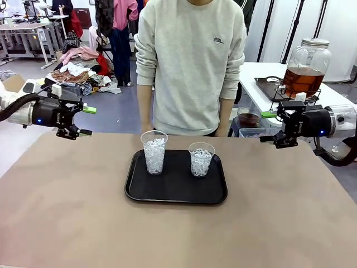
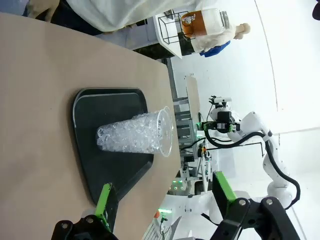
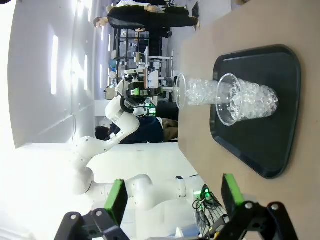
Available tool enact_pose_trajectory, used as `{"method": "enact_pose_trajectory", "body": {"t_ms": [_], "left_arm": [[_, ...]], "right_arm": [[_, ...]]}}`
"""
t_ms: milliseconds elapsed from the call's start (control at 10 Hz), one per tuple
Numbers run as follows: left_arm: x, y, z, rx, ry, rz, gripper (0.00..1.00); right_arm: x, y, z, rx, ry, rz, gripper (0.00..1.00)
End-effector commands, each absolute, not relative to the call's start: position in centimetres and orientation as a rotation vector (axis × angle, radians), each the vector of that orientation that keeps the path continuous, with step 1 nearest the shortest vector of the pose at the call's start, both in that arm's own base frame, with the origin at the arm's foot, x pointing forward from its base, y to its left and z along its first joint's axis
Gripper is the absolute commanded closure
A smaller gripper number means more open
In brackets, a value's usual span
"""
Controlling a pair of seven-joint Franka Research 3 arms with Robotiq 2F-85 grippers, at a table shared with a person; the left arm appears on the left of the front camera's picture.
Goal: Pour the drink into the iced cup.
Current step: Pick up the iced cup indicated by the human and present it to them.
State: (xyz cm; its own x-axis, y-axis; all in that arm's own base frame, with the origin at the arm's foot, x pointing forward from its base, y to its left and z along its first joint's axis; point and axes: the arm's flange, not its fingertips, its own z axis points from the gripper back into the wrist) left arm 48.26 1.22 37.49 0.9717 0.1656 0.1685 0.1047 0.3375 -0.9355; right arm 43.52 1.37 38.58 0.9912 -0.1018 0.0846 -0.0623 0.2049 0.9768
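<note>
Two clear cups packed with ice stand on a black tray at the table's middle: a taller cup on the left and a shorter cup on the right. The amber drink sits in a lidded glass jar dispenser on a white side table at the back right. My left gripper hovers open above the table's far left edge, aimed at the cups. On the far right my right gripper is open too, facing them. In the left wrist view an iced cup lies ahead of the open gripper. The right wrist view shows both cups beyond the open gripper.
A person in a pale sweatshirt stands at the far edge behind the tray, hands down. A small dark bowl and a clear container sit just behind the table near my right gripper. Brown tabletop lies bare in front of the tray.
</note>
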Motion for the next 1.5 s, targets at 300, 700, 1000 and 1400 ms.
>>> {"method": "enact_pose_trajectory", "body": {"t_ms": [300, 700, 1000, 1400], "left_arm": [[49.7, 2.03, 37.2, -1.271, -0.142, -0.005, 0.0], [49.27, 1.44, 36.56, -1.274, -0.171, 0.0, 0.0], [49.27, 1.44, 36.56, -1.274, -0.171, 0.0, 0.0], [49.27, 1.44, 36.56, -1.274, -0.171, 0.0, 0.0]], "right_arm": [[44.67, 1.49, 38.68, 1.39, -0.107, -0.034, 0.0], [43.92, 1.56, 38.2, 1.379, -0.122, -0.025, 0.0], [43.92, 1.56, 38.2, 1.379, -0.122, -0.025, 0.0], [43.92, 1.56, 38.2, 1.379, -0.122, -0.025, 0.0]]}}
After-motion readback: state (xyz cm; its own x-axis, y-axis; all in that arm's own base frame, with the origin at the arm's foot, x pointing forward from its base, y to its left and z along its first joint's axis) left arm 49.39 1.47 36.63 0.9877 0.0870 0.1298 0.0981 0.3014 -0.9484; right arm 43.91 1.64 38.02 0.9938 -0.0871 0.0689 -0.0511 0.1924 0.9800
